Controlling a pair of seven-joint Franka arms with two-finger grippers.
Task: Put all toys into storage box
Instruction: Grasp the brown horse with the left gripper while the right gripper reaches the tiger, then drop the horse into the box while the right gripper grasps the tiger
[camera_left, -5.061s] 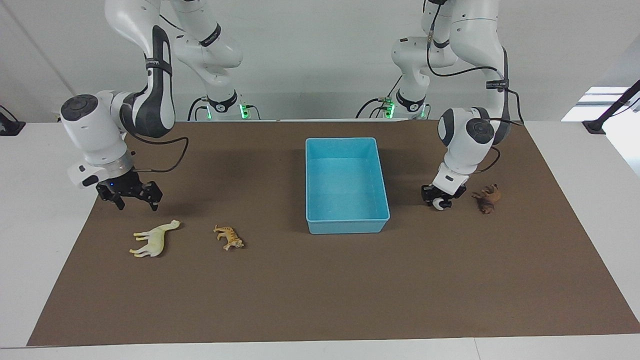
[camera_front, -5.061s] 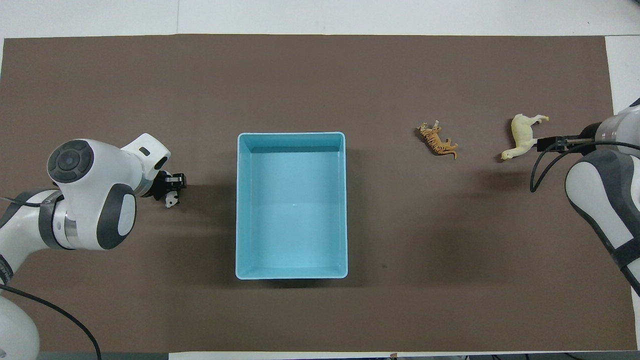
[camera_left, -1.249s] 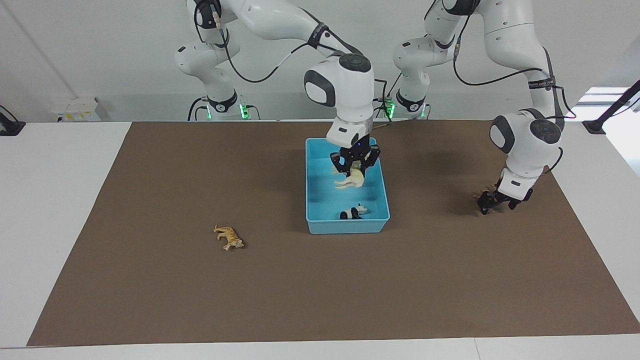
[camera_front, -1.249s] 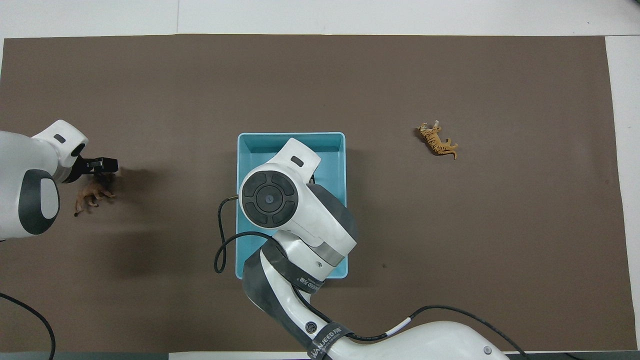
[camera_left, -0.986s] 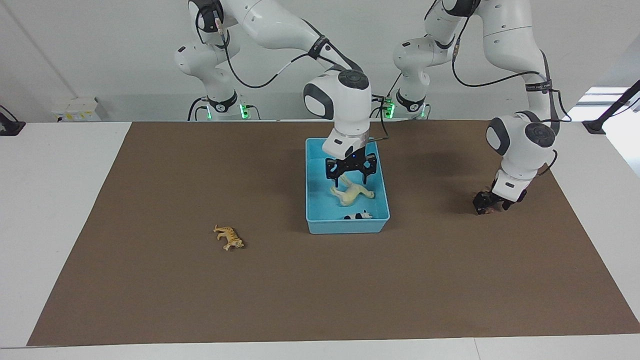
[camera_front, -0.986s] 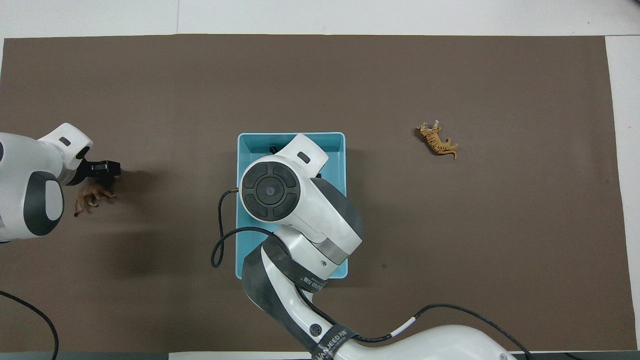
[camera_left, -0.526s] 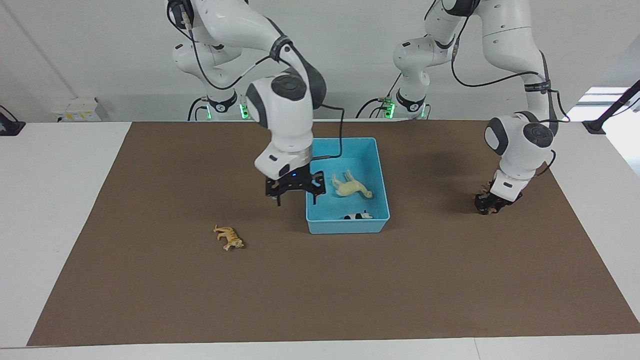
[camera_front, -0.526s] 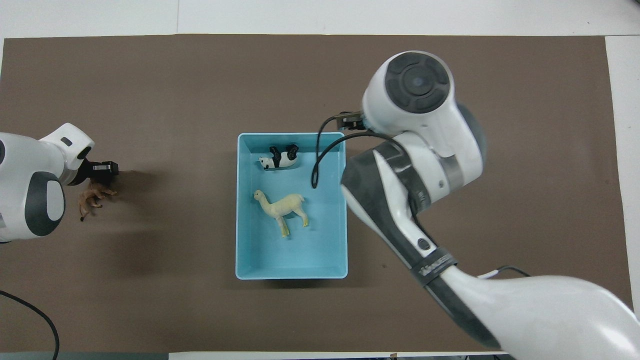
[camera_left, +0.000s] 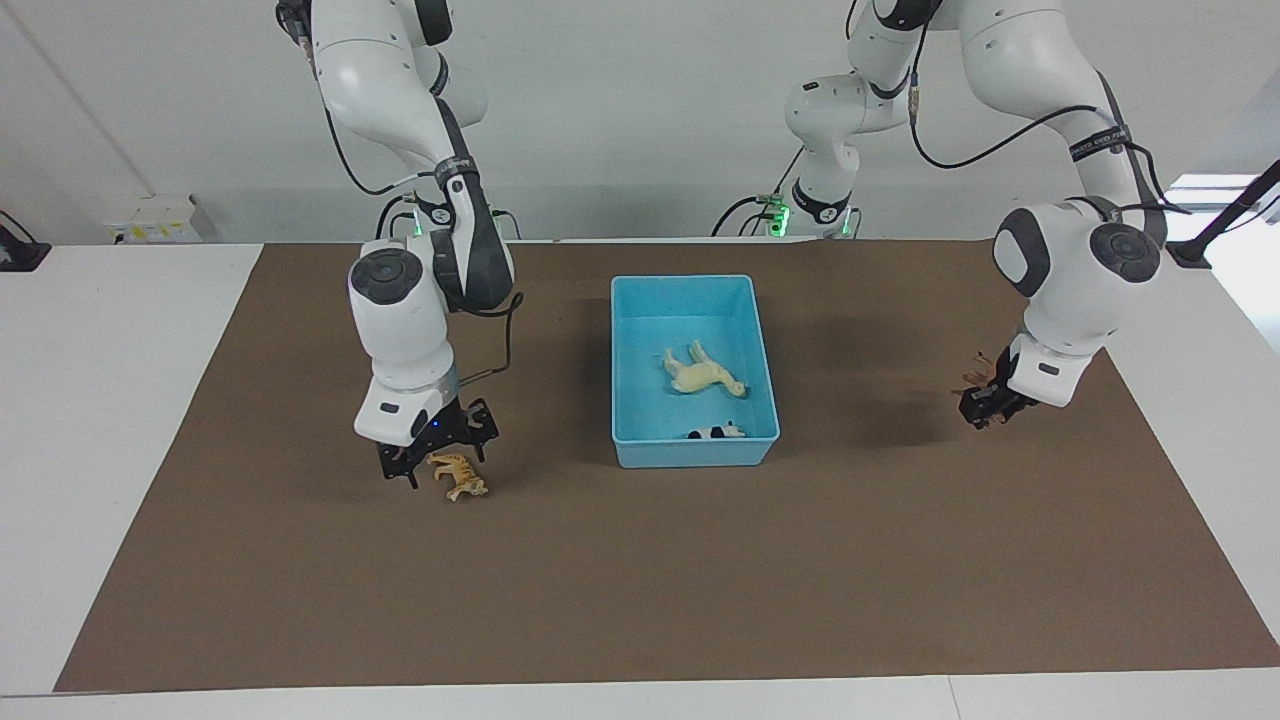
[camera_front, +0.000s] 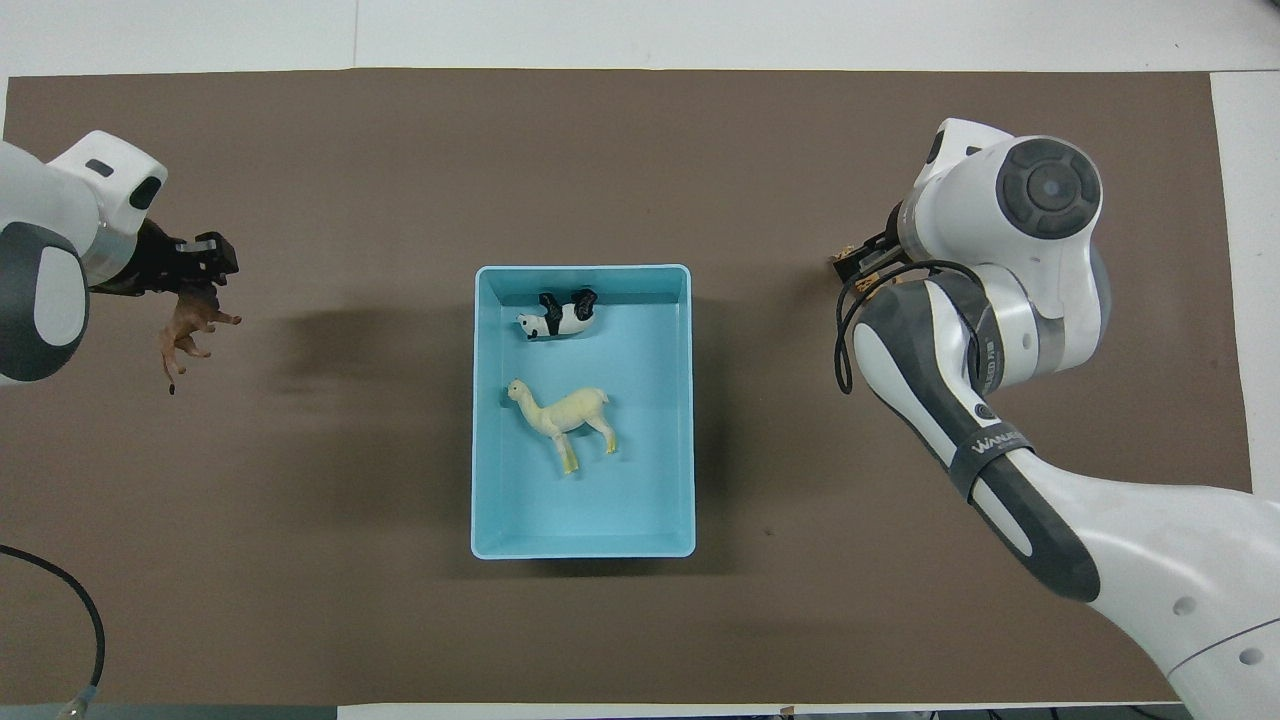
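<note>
Panda (camera_front: 556, 313), llama (camera_front: 562, 414) in box (camera_front: 484, 400)

Bright, even overhead light; soft shadows on the mat (camera_left: 640, 580); sharp focus

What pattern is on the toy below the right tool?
Orange with dark stripes, a tiger; clearest in the facing view, beneath the right tool.

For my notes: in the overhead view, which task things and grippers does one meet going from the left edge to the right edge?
left gripper holding the lion → storage box containing panda and pale yellow animal → tiger under the right gripper.
</note>
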